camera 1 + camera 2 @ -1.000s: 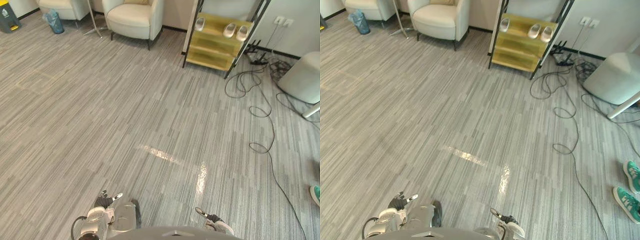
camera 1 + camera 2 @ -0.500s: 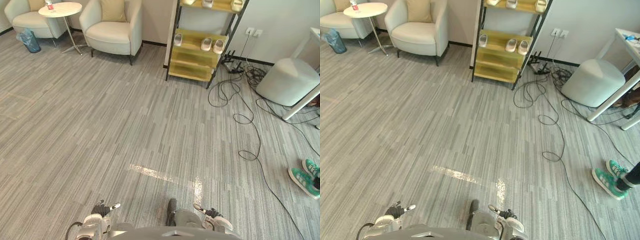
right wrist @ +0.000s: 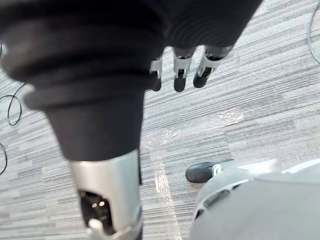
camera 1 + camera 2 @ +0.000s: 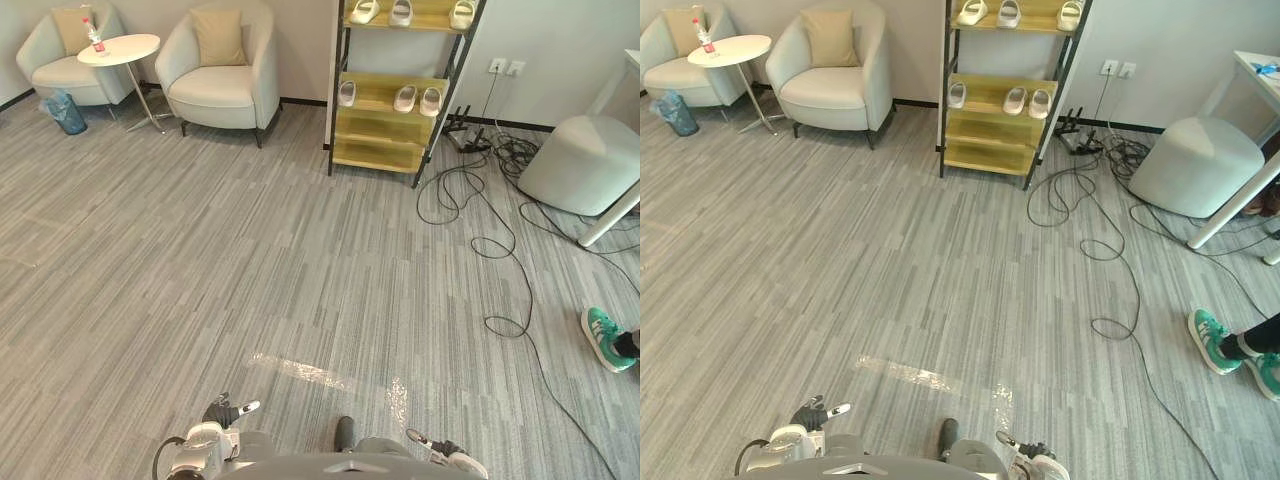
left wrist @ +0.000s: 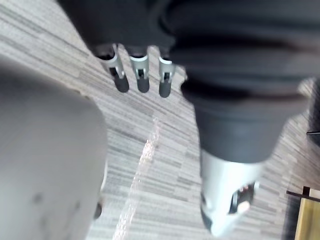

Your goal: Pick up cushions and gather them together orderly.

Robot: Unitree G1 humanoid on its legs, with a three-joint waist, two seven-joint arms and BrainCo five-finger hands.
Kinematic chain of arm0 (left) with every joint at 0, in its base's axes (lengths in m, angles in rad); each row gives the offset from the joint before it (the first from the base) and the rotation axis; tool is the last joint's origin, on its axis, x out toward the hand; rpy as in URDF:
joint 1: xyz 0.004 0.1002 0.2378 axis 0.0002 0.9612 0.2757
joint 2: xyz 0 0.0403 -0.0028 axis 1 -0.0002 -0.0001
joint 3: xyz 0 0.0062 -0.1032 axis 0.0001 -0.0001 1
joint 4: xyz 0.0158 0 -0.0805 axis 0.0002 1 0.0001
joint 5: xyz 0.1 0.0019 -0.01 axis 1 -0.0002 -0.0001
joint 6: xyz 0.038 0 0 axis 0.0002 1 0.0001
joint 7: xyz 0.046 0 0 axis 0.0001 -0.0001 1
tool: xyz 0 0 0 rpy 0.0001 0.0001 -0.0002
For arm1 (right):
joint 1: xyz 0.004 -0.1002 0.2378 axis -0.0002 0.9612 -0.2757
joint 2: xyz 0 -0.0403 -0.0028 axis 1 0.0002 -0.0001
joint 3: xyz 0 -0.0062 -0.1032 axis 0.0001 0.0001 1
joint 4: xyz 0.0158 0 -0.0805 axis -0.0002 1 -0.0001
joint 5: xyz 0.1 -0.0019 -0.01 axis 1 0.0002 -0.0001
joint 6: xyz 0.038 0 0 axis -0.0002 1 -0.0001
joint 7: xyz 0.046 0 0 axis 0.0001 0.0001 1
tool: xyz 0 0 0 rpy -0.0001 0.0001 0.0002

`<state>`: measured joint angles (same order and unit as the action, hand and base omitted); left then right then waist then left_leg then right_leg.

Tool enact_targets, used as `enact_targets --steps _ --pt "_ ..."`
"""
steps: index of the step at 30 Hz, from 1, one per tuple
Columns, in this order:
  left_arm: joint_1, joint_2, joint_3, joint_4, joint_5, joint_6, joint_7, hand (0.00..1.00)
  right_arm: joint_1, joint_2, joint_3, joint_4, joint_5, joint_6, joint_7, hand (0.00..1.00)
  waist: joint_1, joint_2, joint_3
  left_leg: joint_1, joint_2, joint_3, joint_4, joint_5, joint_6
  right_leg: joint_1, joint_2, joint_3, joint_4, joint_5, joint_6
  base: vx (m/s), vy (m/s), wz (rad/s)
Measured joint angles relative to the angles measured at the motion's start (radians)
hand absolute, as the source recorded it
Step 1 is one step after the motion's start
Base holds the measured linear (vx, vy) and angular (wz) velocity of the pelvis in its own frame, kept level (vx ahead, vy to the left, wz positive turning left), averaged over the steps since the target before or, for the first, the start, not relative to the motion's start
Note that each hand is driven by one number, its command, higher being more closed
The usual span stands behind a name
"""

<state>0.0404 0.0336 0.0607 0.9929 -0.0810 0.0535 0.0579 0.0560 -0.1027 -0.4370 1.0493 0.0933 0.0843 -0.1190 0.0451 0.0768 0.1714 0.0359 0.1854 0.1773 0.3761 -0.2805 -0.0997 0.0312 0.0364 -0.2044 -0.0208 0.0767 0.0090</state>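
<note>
Far ahead of the left hand (image 4: 220,410), two tan cushions (image 4: 218,37) (image 4: 71,30) stand upright, one in each of two armchairs (image 4: 225,92) (image 4: 58,72), faces toward the robot. That hand and the right hand (image 4: 441,451) hang empty, fingers loosely straight.

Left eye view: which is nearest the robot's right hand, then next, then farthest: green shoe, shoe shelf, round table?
1. Green shoe, right of the right hand.
2. Shoe shelf, far ahead.
3. Round table, far left.
</note>
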Motion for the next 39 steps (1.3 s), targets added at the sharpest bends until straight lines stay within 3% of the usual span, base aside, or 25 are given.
enact_targets --steps 1,2,7,11,12,18,23,29,39 --pt "0.001 0.001 0.003 0.001 0.005 0.003 0.002 0.00 0.015 0.010 -0.001 -0.009 0.000 0.002 -0.001 0.00 0.002 -0.002 -0.019 0.024 -0.043 0.012 -0.084 0.023 0.010 0.019 -0.023 0.018 -0.062 0.038 0.017 0.14 0.136 -0.12" --pt "-0.001 0.005 0.012 0.001 0.005 0.002 0.002 0.00 0.025 0.015 -0.001 -0.011 0.000 0.007 -0.001 0.00 0.003 -0.027 -0.017 0.041 -0.076 0.011 -0.115 0.053 0.015 0.018 -0.037 0.033 -0.068 0.061 0.018 0.18 0.161 0.00" --pt "0.004 -0.004 0.060 0.009 0.005 0.003 0.003 0.00 0.036 0.011 -0.004 -0.012 -0.002 0.006 -0.001 0.00 0.009 -0.013 -0.013 0.066 -0.137 -0.079 -0.098 0.067 0.038 0.041 -0.074 0.067 -0.062 0.058 0.038 0.10 0.138 -0.13" --pt "0.007 -0.008 0.089 0.015 0.005 0.003 0.002 0.00 0.035 0.016 -0.009 -0.014 -0.004 0.006 0.000 0.00 0.009 -0.020 -0.018 0.111 -0.140 -0.079 -0.169 0.043 0.070 0.040 -0.070 0.087 -0.068 0.057 0.043 0.00 0.095 -0.15" --pt "0.004 -0.005 0.096 0.019 0.004 0.003 0.002 0.00 0.039 0.020 -0.011 -0.012 -0.004 0.006 0.000 0.00 0.010 -0.034 -0.018 0.121 -0.142 -0.079 -0.181 0.043 0.070 0.043 -0.073 0.091 -0.068 0.057 0.043 -0.05 0.069 -0.08" --pt "0.000 0.003 0.095 0.043 0.004 0.003 0.002 0.00 0.055 0.032 -0.011 -0.011 -0.003 0.006 0.001 0.00 0.007 -0.053 -0.036 0.133 -0.154 -0.081 -0.190 0.037 0.061 0.042 -0.078 0.099 -0.069 0.057 0.044 -0.02 0.034 -0.03" --pt "-0.001 0.008 0.084 0.063 0.005 0.003 0.002 0.00 0.058 0.024 -0.010 0.003 -0.004 0.007 0.004 0.00 -0.013 -0.045 -0.044 0.132 -0.166 -0.121 -0.206 0.039 0.063 0.037 -0.082 0.085 -0.069 0.051 0.053 0.04 0.018 0.07" --pt "-0.007 0.019 0.062 0.081 0.005 0.003 0.001 0.00 0.056 0.014 -0.011 0.030 -0.004 0.007 0.006 0.00 -0.016 -0.044 -0.061 0.137 -0.175 -0.180 -0.209 0.044 0.072 0.034 -0.081 0.086 -0.069 0.050 0.060 0.07 0.006 -0.01" --pt "-0.006 0.026 0.053 0.087 0.005 0.004 0.001 0.00 0.056 0.016 -0.011 0.036 -0.003 0.007 0.006 0.00 -0.026 -0.045 -0.063 0.142 -0.166 -0.180 -0.224 0.046 0.066 0.025 -0.078 0.083 -0.069 0.050 0.061 0.00 0.000 0.00"
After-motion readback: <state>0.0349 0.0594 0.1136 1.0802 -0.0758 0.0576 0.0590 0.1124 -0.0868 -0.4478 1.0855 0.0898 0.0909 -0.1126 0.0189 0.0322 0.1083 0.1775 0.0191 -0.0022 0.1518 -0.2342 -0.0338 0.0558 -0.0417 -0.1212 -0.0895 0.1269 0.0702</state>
